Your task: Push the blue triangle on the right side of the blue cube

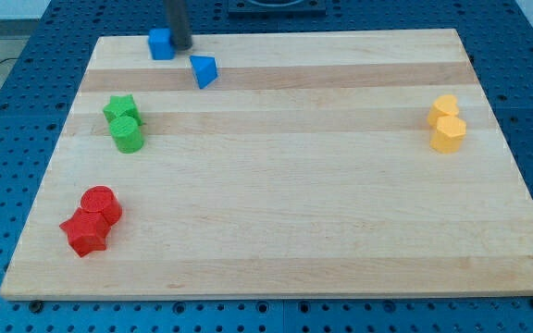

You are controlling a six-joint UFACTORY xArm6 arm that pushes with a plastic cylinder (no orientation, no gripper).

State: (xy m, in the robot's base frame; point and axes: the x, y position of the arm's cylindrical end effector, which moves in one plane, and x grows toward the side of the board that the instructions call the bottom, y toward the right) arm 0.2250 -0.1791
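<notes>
The blue cube sits near the top left edge of the wooden board. The blue triangle lies a little below and to the right of the cube, apart from it. My tip stands just right of the blue cube, close to its right side, and above and slightly left of the blue triangle. The rod comes down from the view's top edge.
Two green blocks touch each other at the left. Two red blocks sit together at the lower left. Two yellow blocks sit together at the right. A blue perforated table surrounds the board.
</notes>
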